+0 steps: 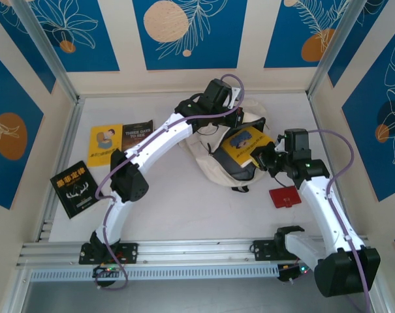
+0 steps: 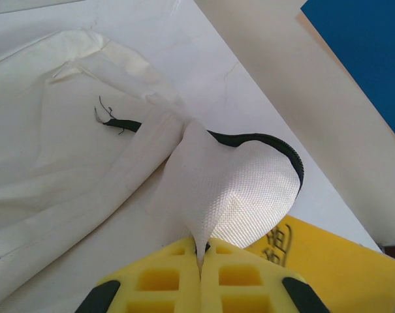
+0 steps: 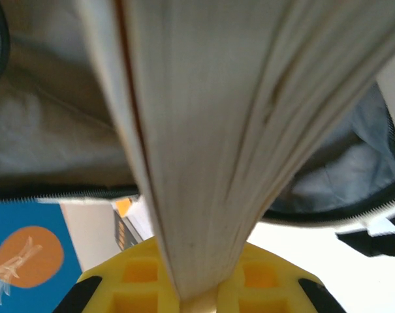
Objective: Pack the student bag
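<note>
Here the left gripper pinches a cream flap of the student bag, which lies mid-bench. The right gripper is clamped on a yellow book at the bag's open mouth. A black book lies well left of the bag.

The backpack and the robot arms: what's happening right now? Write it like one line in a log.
left gripper: shut on student bag flap | right gripper: shut on yellow book | yellow book: at bag's open mouth
</note>
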You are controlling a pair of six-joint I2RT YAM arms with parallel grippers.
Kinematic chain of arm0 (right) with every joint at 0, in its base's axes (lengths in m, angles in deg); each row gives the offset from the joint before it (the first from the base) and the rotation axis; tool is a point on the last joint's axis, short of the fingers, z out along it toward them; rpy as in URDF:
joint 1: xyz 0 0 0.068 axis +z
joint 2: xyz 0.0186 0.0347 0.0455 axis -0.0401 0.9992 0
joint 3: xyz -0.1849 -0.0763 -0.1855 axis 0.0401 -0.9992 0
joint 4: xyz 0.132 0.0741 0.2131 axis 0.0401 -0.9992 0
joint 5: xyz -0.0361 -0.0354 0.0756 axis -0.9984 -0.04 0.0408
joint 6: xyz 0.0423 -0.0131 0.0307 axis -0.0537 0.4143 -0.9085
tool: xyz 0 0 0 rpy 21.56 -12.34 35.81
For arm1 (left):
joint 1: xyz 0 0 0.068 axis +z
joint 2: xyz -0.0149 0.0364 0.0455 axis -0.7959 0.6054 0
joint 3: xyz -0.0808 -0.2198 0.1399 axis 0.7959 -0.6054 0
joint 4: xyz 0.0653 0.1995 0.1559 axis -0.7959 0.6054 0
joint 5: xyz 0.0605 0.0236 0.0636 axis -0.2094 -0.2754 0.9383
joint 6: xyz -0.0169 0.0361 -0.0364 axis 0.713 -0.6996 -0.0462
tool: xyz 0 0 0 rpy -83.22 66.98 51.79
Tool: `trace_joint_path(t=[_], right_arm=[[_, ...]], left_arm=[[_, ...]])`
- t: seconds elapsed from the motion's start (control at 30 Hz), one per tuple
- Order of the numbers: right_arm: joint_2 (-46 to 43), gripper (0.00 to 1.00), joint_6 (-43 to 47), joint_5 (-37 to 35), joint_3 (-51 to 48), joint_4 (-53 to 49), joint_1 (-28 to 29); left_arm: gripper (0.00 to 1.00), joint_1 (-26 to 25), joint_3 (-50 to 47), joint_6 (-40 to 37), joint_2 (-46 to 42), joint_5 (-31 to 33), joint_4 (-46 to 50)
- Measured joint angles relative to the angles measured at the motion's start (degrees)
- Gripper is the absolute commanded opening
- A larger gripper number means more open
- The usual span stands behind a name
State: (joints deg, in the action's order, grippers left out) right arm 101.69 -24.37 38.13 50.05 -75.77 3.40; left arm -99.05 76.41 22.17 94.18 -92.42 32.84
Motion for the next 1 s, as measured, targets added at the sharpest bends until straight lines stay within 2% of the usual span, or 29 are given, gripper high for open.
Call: trace_joint_path(t=[0.27, 0.53, 0.9, 0.97, 1.0], right_arm=[[7.41, 0.0, -5.33, -5.51, -1.73, 15.61, 3.67], [20.5, 0.0, -7.37, -12.96, -3.48, 30.84, 8.61], [30.05, 0.0, -10.29, -14.21, -5.9, 48.3, 9.57], [32.5, 0.1, -10.86, -13.6, -5.46, 49.77, 9.57], [33.7, 0.19, -11.23, -13.27, -5.2, 50.51, 9.57]], left_arm=[[0.0, 0.13, 0.04, 1.07, 0.0, -0.13, -0.22], [0.0, 0.26, 2.89, 2.38, 0.76, -1.11, 0.2], [0.0, 0.31, 3.08, 3.21, 0.76, -1.68, 0.76], [0.0, 0.31, 3.08, 3.23, 0.76, -1.68, 0.87], [0.0, 0.31, 3.08, 3.21, 0.76, -1.66, 1.01]])
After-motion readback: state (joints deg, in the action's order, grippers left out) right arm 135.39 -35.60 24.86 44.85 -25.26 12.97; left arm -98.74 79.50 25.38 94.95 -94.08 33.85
